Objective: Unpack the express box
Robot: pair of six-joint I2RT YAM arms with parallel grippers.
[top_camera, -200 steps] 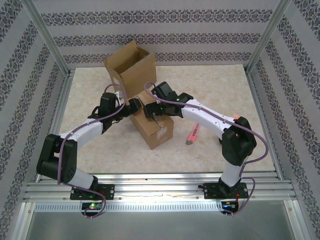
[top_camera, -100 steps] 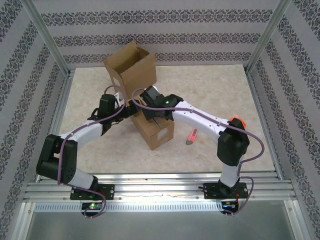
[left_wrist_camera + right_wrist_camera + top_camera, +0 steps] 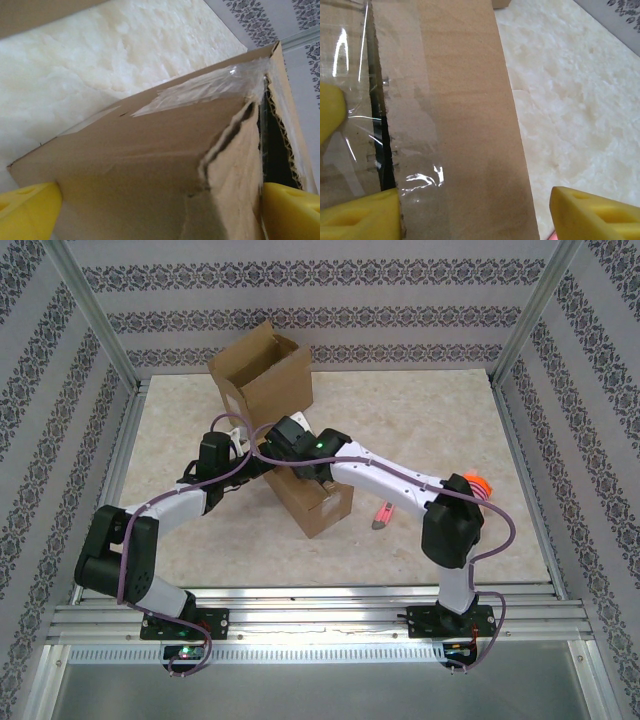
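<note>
I see the express box [image 3: 322, 510] mid-way across the table [image 3: 430, 430], an open carton [image 3: 262, 375] behind it, a cutter [image 3: 383, 514] just right.

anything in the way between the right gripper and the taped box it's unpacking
Nothing visible does. The right gripper is right over the taped box, open jaws straddling its taped panel with only cardboard and tape between them. The pink knife lies aside on the table; the larger open box stands behind.

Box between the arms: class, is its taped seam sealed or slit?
Slit: a dark gap runs through the clear tape between the box flaps.
</note>
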